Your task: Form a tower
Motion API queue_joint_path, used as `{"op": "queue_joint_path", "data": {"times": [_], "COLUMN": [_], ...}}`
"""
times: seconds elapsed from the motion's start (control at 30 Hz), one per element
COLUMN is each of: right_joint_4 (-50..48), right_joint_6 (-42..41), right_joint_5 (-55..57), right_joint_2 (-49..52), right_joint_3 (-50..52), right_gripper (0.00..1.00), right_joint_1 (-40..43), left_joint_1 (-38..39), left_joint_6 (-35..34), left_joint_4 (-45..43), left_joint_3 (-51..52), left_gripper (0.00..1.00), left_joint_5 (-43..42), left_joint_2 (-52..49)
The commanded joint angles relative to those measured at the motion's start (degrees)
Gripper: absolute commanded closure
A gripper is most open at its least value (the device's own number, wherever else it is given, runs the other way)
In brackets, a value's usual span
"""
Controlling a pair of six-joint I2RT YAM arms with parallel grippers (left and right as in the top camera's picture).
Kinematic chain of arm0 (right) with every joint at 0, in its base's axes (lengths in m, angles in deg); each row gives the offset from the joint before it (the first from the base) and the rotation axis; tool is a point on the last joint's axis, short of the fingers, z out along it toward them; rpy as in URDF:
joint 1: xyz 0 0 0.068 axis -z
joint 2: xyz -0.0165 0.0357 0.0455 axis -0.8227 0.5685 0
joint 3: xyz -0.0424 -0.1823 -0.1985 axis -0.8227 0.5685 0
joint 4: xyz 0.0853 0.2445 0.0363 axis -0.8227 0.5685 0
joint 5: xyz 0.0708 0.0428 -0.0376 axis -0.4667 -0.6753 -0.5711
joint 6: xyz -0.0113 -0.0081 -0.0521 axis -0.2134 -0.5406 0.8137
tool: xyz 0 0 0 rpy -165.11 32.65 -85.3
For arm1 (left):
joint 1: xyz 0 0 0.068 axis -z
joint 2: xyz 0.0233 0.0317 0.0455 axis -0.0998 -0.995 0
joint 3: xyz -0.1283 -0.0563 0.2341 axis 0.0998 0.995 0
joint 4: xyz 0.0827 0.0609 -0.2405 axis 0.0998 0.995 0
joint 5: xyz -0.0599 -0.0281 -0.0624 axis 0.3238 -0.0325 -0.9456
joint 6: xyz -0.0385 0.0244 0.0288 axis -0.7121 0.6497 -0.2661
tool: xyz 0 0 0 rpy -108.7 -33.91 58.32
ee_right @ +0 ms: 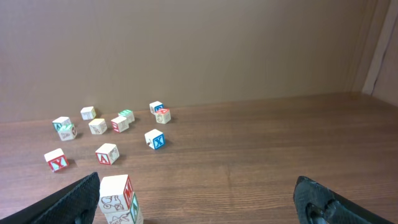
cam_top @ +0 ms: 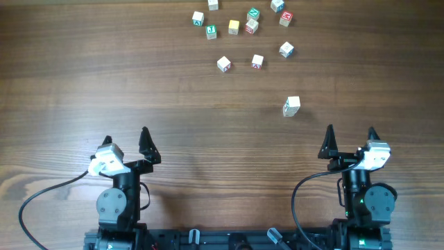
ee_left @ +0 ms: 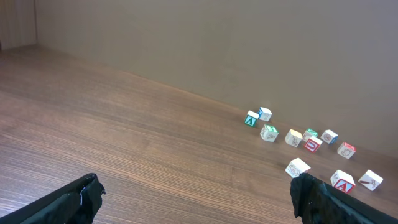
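- Overhead: a short tower of pale wooden letter cubes (cam_top: pixel 291 105) stands on the brown wooden tabletop (cam_top: pixel 104 76), at 11 o'clock from the right pincer (cam_top: pixel 351 133).
- The right pincer and the left pincer (cam_top: pixel 125 137) both gape wide, empty.
- Left wrist: scattered loose cubes (ee_left: pixel 293 137) lie at 2 o'clock.
- Right wrist: the tower stands at 8 o'clock, just beside one black finger (ee_right: pixel 78 199).

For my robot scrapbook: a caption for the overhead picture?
Left claw and right claw open; short tower stands ahead of the right one, letter cubes scattered beyond.
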Motion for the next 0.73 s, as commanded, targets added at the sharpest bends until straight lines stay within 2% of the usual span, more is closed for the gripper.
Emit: {"op": "queue_joint_path", "data": {"times": [0.0, 0.7], "right_joint_4": [-0.1, -0.1], "right_joint_6": [1.0, 1.0], "right_joint_5": [-1.1, -1.1], "right_joint_2": [-0.9, -0.9], "right_joint_3": [0.1, 0.1], "right_gripper": [0.00, 0.00], "right_joint_1": [0.0, 0.0], "left_joint_1": [0.2, 0.2], "left_joint_6": [1.2, 1.2], "left_joint_4": [0.0, 0.0], "left_joint_3": [0.5, 0.5], "left_gripper": [0.00, 0.00], "left_joint_5": [-0.7, -0.7], "left_joint_2": [0.6, 0.6]}}
